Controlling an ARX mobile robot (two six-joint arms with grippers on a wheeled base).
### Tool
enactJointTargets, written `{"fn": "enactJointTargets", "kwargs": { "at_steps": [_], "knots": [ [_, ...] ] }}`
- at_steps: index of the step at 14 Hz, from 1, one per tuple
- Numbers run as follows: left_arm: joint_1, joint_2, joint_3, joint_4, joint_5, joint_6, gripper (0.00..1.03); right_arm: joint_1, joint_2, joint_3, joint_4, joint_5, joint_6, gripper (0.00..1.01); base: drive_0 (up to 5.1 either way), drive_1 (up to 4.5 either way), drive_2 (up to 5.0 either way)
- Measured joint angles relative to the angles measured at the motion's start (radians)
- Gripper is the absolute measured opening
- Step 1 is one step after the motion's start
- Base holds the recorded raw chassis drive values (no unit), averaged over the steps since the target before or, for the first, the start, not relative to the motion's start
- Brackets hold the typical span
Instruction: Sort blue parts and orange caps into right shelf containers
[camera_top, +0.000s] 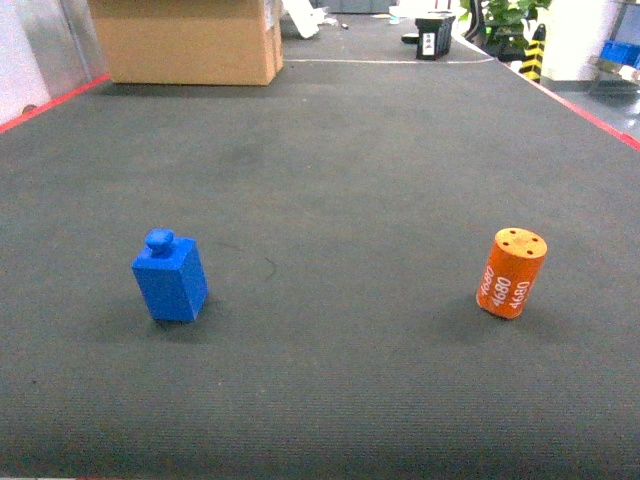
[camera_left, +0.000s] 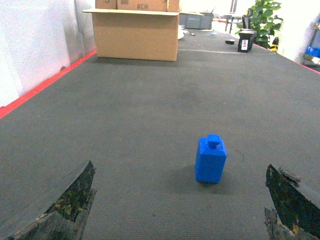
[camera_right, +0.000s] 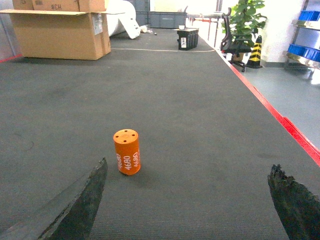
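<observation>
The orange cap (camera_top: 511, 272) bears "4680" in white, printed more than once down its side; the right wrist view shows it clearly too (camera_right: 127, 151). The cardboard box (camera_left: 137, 30) carries "#CH" in dark letters on its upper flap, seen in both wrist views (camera_right: 59, 27). A white label on the box's side and another on the black bin (camera_right: 186, 39) are too small to read, possibly print.

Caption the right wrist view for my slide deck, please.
Open right gripper faces an upright orange cap marked 4680 on dark carpet.
</observation>
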Motion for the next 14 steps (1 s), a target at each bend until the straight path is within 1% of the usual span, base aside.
{"fn": "enactJointTargets", "kwargs": {
  "at_steps": [14],
  "knots": [
    [0.0,0.0,0.0,0.0,0.001,0.0,0.98,0.0,0.0,0.0,0.0,0.0,0.0,0.98,0.0,0.0,0.0]
  ]
}}
